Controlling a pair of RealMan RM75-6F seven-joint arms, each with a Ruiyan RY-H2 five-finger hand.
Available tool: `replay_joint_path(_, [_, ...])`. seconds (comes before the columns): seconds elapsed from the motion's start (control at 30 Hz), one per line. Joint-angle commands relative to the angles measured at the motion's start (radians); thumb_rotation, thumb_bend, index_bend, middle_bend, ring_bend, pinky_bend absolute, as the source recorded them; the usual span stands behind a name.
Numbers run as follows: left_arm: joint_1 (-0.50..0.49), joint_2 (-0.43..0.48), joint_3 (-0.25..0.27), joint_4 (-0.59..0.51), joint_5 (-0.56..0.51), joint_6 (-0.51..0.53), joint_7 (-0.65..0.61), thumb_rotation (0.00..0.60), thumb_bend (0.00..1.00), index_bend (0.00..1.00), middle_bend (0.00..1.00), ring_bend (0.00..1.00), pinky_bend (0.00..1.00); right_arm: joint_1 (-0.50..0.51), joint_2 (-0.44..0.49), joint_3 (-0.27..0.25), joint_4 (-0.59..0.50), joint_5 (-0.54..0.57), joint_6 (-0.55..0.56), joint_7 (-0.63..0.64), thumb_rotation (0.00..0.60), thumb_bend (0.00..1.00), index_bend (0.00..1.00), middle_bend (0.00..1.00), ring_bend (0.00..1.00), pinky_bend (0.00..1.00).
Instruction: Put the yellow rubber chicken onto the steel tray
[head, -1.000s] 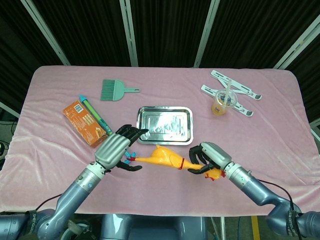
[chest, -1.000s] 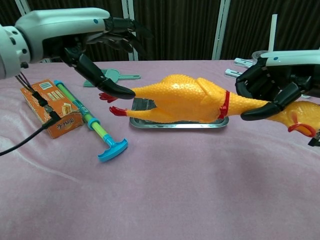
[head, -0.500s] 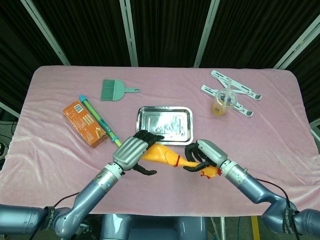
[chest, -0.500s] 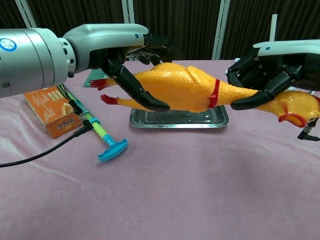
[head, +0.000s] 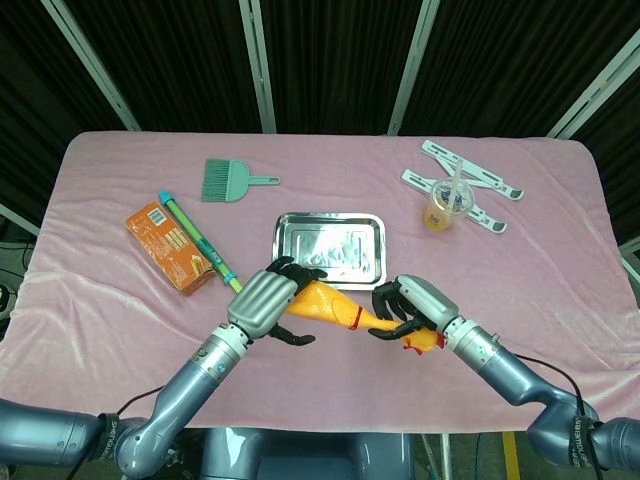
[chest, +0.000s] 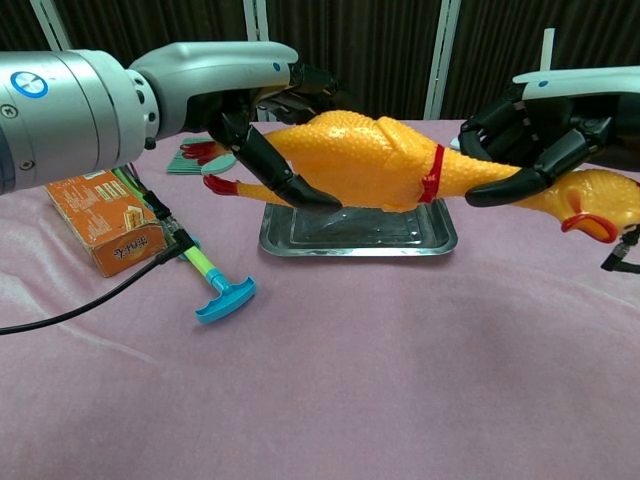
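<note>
On the pink cloth (head: 90, 300): a green brush (head: 226, 181) at 11 o'clock, an orange box (head: 170, 247) and blue-green pump (head: 200, 241) at 9, a drink cup (head: 442, 208) touching a white stand (head: 470, 185) at 1.

Chicken (head: 330, 308) before tray (head: 330, 243), between left hand (head: 265, 305) and right hand (head: 412, 307); box (head: 171, 247) left.

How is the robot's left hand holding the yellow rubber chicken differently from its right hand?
The left hand grips the yellow rubber chicken around its fat body, near the red feet; the right hand grips it around the thin neck, near the head. The left hand's fingers stretch long behind the body; the right hand's fingers curl round the neck. Both hold the chicken in the air, in front of the steel tray.
</note>
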Motion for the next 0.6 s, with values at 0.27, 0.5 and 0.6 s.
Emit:
replay_joint_path(0.27, [-0.004, -0.049, 0.005, 0.042, 0.041, 0.065, -0.019, 0.600, 0.42, 0.45, 0.53, 0.45, 0.30, -0.003, 0.001, -0.006, 0.011, -0.014, 0.005, 0.024, 0.600, 0.49, 1.00, 0.79, 0.81, 0.93])
replay_joint_path(0.5, [-0.007, -0.080, 0.016, 0.080, 0.071, 0.086, -0.025, 0.600, 0.52, 0.62, 0.71, 0.60, 0.46, -0.005, 0.005, -0.011, 0.016, -0.029, 0.014, 0.052, 0.600, 0.49, 1.00, 0.79, 0.81, 0.93])
replay_joint_path(0.6, [-0.003, -0.090, 0.018, 0.090, 0.095, 0.100, -0.039, 0.600, 0.55, 0.70, 0.79, 0.67, 0.51, -0.005, 0.007, -0.011, 0.017, -0.033, 0.017, 0.055, 0.600, 0.49, 1.00, 0.79, 0.81, 0.93])
